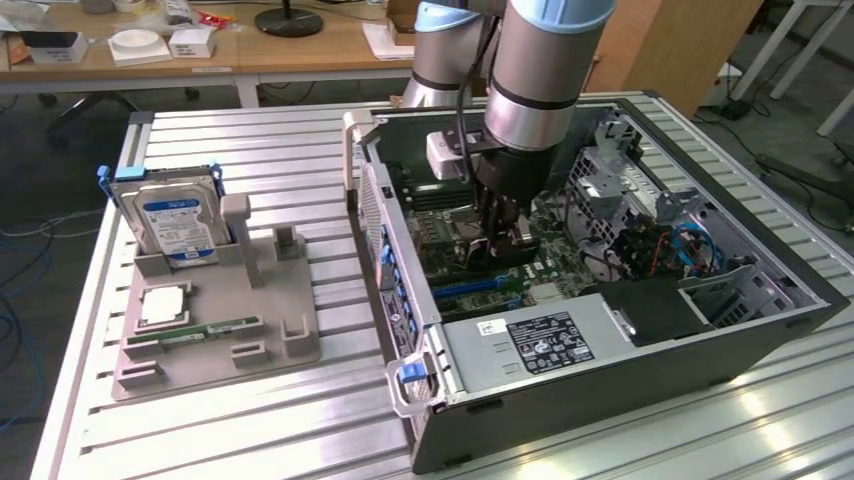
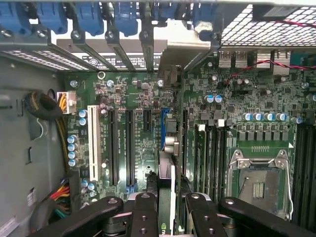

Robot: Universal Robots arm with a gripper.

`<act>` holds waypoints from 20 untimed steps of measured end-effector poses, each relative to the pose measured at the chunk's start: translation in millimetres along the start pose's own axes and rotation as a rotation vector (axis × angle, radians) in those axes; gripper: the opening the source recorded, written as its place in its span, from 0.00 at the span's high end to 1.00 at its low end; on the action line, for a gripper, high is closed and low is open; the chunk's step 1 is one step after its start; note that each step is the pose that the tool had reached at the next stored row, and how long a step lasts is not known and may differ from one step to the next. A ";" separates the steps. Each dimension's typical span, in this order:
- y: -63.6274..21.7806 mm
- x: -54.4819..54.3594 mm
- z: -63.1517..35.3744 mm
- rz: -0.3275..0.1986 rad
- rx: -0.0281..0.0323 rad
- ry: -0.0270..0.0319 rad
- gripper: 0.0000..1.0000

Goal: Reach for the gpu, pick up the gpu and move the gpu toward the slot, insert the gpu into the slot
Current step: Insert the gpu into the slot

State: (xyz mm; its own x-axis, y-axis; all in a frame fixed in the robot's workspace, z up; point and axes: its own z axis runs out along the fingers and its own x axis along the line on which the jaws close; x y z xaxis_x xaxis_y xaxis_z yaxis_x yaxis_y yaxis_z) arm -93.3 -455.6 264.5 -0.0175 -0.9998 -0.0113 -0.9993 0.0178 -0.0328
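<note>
The gpu [image 2: 166, 175] hangs edge-on inside the open computer case [image 1: 601, 400], pinched between the jaws and pointing straight down at the motherboard [image 2: 133, 98]. The case lies on its side on the slatted metal counter [image 1: 267, 140], and the arm [image 1: 534, 90] drops into it from above.

The jaws stand nearly closed. The narrow gap between them is taken up by the card's top edge, so I'd say they have a firm hold of it. Directly beneath the jaws runs the long blue slot [image 2: 164, 123], one of a row of parallel slots, and the card looks lined up along it.

To seat it well, I reckon the card must be upright and parallel to that slot. It should go down evenly along its whole length, not one end first, with no sideways lean that could catch a neighbouring slot.

The card's lower edge is hidden beneath its own body, so I cannot tell whether it is touching the slot or just above it. In the exterior view the card is hard to pick out behind the jaws.
</note>
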 end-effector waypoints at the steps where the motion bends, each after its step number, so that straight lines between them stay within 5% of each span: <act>1: 0.2 0.0 1.4 0.000 -0.0002 0.0001 0.73; 20: 1.4 6.4 11.3 0.000 -0.0025 0.0000 0.73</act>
State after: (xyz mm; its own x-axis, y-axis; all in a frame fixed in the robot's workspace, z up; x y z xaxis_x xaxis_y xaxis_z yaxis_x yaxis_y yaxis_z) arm -94.4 -461.9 253.1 -0.0175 -0.9998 -0.0114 -0.9994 0.0179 -0.0302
